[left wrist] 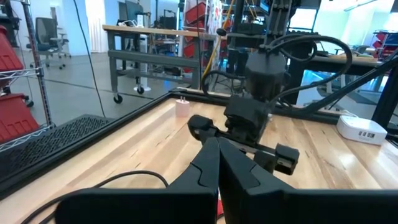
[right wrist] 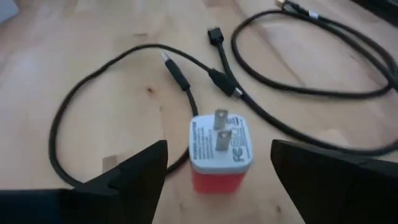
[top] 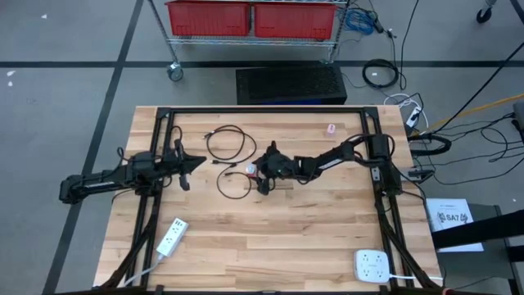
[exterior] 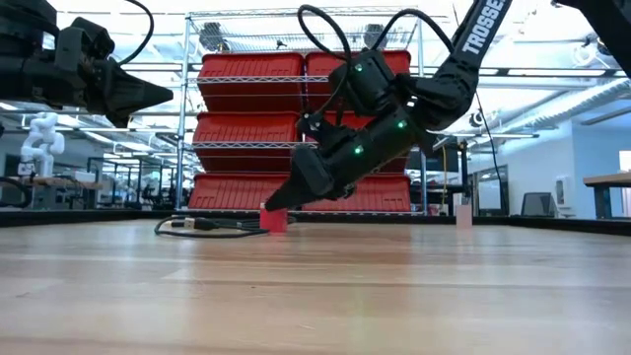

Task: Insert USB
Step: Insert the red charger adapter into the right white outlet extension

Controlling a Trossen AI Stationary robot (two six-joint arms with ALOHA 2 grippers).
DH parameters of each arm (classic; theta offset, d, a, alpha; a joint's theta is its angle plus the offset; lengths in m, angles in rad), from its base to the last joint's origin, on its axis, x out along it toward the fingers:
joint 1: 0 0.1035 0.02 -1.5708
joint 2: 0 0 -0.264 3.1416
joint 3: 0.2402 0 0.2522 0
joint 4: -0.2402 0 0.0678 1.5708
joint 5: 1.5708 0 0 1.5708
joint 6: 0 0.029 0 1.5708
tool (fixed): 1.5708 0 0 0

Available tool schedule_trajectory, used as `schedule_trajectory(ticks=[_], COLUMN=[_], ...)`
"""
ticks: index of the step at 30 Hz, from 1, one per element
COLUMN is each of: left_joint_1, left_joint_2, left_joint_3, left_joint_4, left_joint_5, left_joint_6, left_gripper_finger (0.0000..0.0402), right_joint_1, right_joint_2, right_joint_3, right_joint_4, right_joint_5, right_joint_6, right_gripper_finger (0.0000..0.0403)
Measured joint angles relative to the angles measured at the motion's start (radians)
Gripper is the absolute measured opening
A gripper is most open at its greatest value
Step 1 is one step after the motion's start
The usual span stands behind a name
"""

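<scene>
Hovering with fingers spread, the right gripper (right wrist: 217,171) straddles the charger (right wrist: 219,151); a cable plug (right wrist: 176,70) lies at its eleven o'clock. Left gripper (top: 199,161) waits pressed together.

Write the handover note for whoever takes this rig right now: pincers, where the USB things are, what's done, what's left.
Right pincer: open, lowered over the red-and-white charger block, a finger on either side, not yet gripping.
Left pincer: shut, empty, held above the table's left side.
Charger block stands on the wooden table, prongs up.
Black USB cables lie loose beside it; one free plug lies just beyond the block.
Done: right arm lined up on the block.
Left: grip block, pick up plug, insert it.
</scene>
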Motion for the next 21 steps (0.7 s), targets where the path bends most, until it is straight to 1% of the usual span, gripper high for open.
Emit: schedule_trajectory(ticks=[4,7,11,16,17,19,21], left_joint_1=[0.0,0.0,0.0,0.0,0.0,0.0,0.0], left_joint_2=[0.0,0.0,0.0,0.0,0.0,0.0,0.0], left_joint_3=[0.0,0.0,0.0,0.0,0.0,0.0,0.0], left_joint_4=[0.0,0.0,0.0,0.0,0.0,0.0,0.0], left_joint_5=[0.0,0.0,0.0,0.0,0.0,0.0,0.0], left_joint_6=[0.0,0.0,0.0,0.0,0.0,0.0,0.0], left_gripper_finger=[0.0002,0.0002,0.0002,0.0002,0.0002,0.0002,0.0002], right_joint_1=[0.0,0.0,-0.004,-0.004,-0.004,-0.001,0.009], right_joint_2=[0.0,0.0,0.0,-0.001,-0.001,-0.006,-0.029], right_joint_3=[0.0,0.0,0.0,0.0,0.0,0.0,0.001], right_joint_4=[-0.002,-0.008,-0.01,-0.018,-0.021,-0.037,-0.094], right_joint_5=[-0.023,-0.027,-0.026,-0.026,-0.026,-0.025,-0.022], right_joint_6=[-0.003,-0.002,-0.003,-0.003,-0.003,-0.003,0.01], right_gripper_finger=[0.0278,0.0263,0.0212,0.0116,0.0102,0.01,0.01])
